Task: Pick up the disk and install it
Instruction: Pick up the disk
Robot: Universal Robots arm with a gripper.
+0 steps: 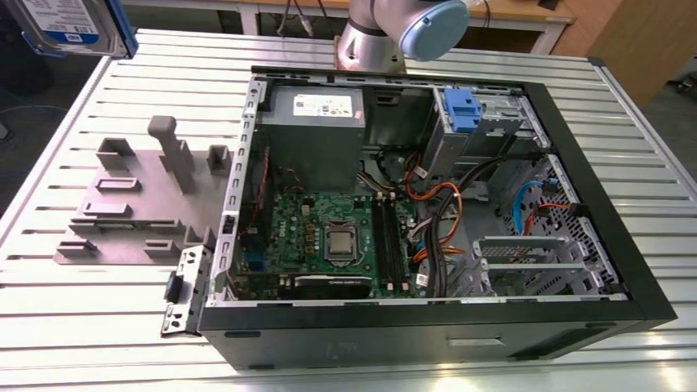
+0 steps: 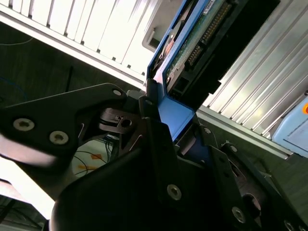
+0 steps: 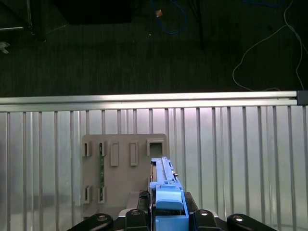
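Disk (image 3: 166,190) hangs edge-on in the gripper (image 3: 167,214), which is clamped on the blue carrier rail at one end. The second wrist view shows the same hold: blue plastic pinched between the black fingers (image 2: 156,139), with the drive's green circuit board and connector row reaching out past them. It looks like a stiff, dense thing, probably heavy for its bulk. The bare metal faces are likely slick, while the plastic rails should give a little and offer more grip. The board and connector pins are the fragile parts, and a drive of this kind would take a knock badly. The sound place to hold it is therefore the rail or carrier end, as here, well off the board and the labelled face. Held by one end, its weight may lever against the fingers, so a firm squeeze seems wise. In the exterior view the disk (image 1: 68,23) sits raised at the far corner on the exterior view's left, well apart from the open computer case (image 1: 436,331). Under it in the first wrist view lies the grey fixture (image 3: 120,161) on the slatted desk (image 3: 240,159). Inside the case, a blue bracket (image 1: 462,110) stands in the drive cage near the arm (image 1: 403,28).
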